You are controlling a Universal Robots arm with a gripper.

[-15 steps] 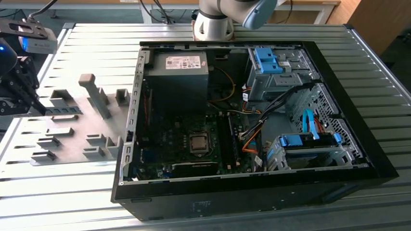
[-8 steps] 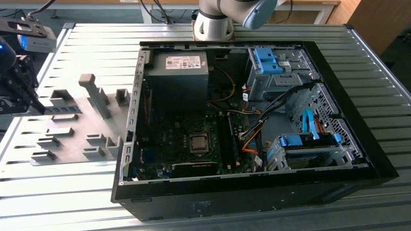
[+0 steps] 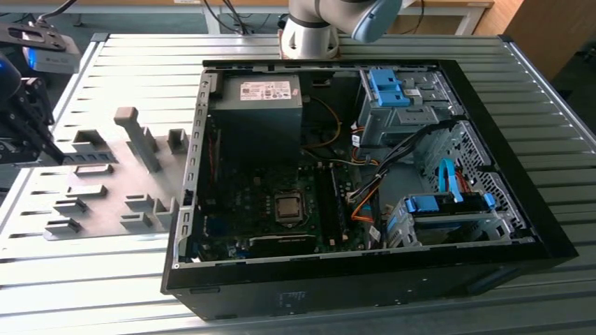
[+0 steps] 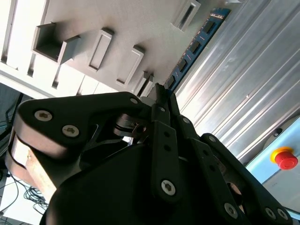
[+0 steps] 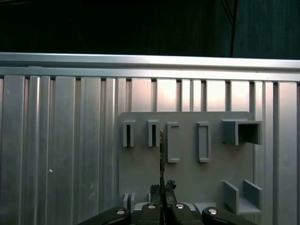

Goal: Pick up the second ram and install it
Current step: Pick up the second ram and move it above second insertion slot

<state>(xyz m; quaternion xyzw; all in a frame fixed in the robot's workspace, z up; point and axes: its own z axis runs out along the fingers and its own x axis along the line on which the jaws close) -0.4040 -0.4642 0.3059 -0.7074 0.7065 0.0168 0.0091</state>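
Observation:
The second ram (image 4: pixel 194 44) is a thin blue board with dark chips, and it sticks out from between my fingertips. My gripper (image 4: pixel 162 93) is shut on one end of it. In the first wrist view the second ram (image 5: pixel 161 154) shows edge-on, rising from the gripper (image 5: pixel 162 188) over the grey holder plate (image 5: pixel 187 183). In the exterior view the gripper (image 3: pixel 33 136) hangs at the far left, over the left end of the holder plate (image 3: pixel 102 192). The open computer case (image 3: pixel 521 244) lies to the exterior view's right, with its motherboard (image 3: pixel 279 209) exposed.
Grey holder blocks (image 3: pixel 139 136) stand up from the plate. The ribbed metal table (image 3: pixel 93 279) runs under everything. Inside the case are a power supply (image 3: pixel 256 108), blue drive-bay clips (image 3: pixel 386 87) and loose cables (image 3: pixel 373 188). A red stop button (image 4: pixel 285 158) sits beyond the table edge.

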